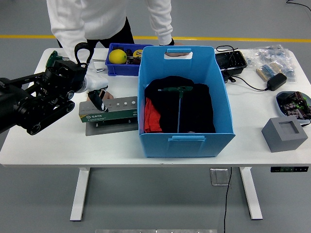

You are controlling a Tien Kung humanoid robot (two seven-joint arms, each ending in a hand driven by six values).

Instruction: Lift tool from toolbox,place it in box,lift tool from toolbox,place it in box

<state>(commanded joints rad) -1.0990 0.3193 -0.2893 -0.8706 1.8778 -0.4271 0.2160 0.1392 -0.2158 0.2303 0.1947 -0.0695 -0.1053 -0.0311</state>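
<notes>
The grey and green toolbox stand [114,112] sits on the white table left of the blue box [184,138]. My left hand [98,101] hangs over the stand's left end with its fingers pointing down and loosely spread, holding nothing I can see. Any tool at that end is hidden behind the hand. A green T-handle tool [178,92] lies in the blue box on black cloth, next to a red item [151,116]. My right arm is out of view.
A person in white stands at the far side, one hand [168,42] on the table behind the box. A small blue bin [114,68] holds a yellow ball [117,56]. At the right are a grey block [285,133], a black tray [230,61] and cables.
</notes>
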